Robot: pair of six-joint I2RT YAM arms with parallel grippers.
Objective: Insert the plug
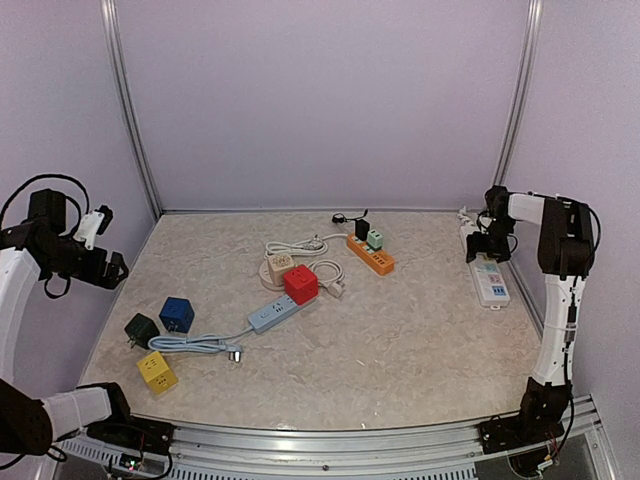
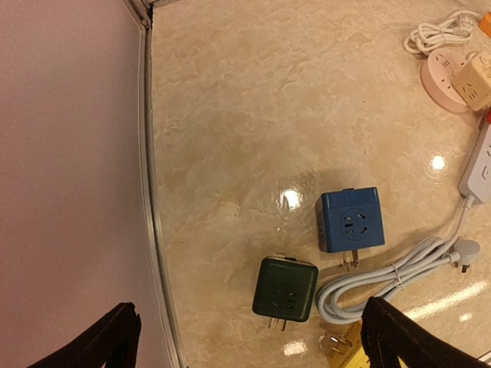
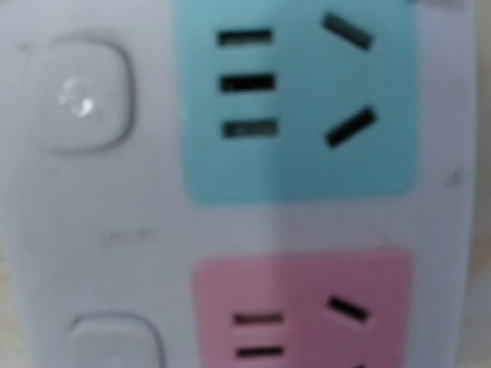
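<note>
Item: white oblong plastic power strip (image 1: pixel 491 280), lying lengthwise along the 3 o'clock edge of the beige marble-patterned table (image 1: pixel 400 340); it has a teal socket panel (image 3: pixel 299 100) with a rounded white push-button (image 3: pixel 77 92) beside it, and a pink socket panel (image 3: pixel 303 307) below. Right gripper (image 1: pixel 489 243): low over the strip's 12 o'clock end, its camera almost against the faceplate; the fingers are absent from its own view and small from above, jaws still wide, but whether it carries anything cannot be told. Left gripper (image 1: pixel 108 268): high beside the 9 o'clock side, black fingers (image 2: pixel 115 337) spread wide, holding nothing. Plug: which one is meant is unsettled; the likeliest loose candidate is the white three-pin plug (image 1: pixel 235 352) on the bundled grey cable (image 1: pixel 195 343), at 7 o'clock, near the yellow cube adapter (image 1: pixel 157 371) and well apart from the right-hand strip. Also around 8 o'clock: blue cube adapter (image 1: pixel 177 313) and dark green cube adapter (image 1: pixel 141 328), pins exposed. Handling note: the step may be gripping and moving the strip; later, square the pins to the slanted slots, descend straight, keep the strip from sliding toward the edge, and press only once the pins have found their slots
</note>
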